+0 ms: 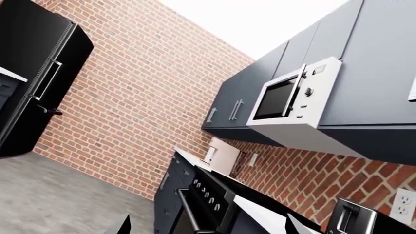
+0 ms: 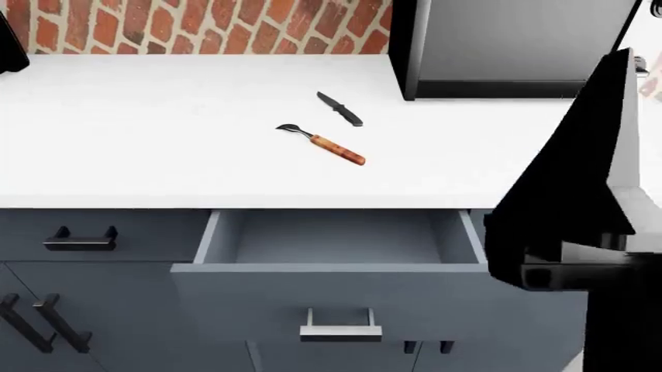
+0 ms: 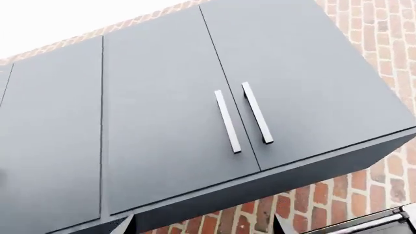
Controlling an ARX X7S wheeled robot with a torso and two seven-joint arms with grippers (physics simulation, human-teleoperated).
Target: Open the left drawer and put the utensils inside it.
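Note:
The middle drawer (image 2: 329, 299) stands pulled open below the white countertop (image 2: 155, 139), and its grey-blue box holds nothing. On the counter behind it lie the utensils. The spoon (image 2: 322, 143) has an orange-brown handle, and the short dark knife (image 2: 340, 108) is just beyond it. My right arm (image 2: 579, 201) rises at the right, beside the drawer's right end. My left gripper (image 1: 208, 230) is open, facing across the kitchen. My right gripper (image 3: 202, 228) is open, facing upper cabinets. Neither wrist view shows the drawer or the utensils.
A dark appliance (image 2: 507, 46) stands at the counter's back right against the brick wall. A shut drawer with a black handle (image 2: 81, 239) sits left of the open one, with cabinet doors (image 2: 42, 322) below. The left wrist view shows a fridge (image 1: 39, 73), microwave (image 1: 293, 95) and stove (image 1: 208, 204).

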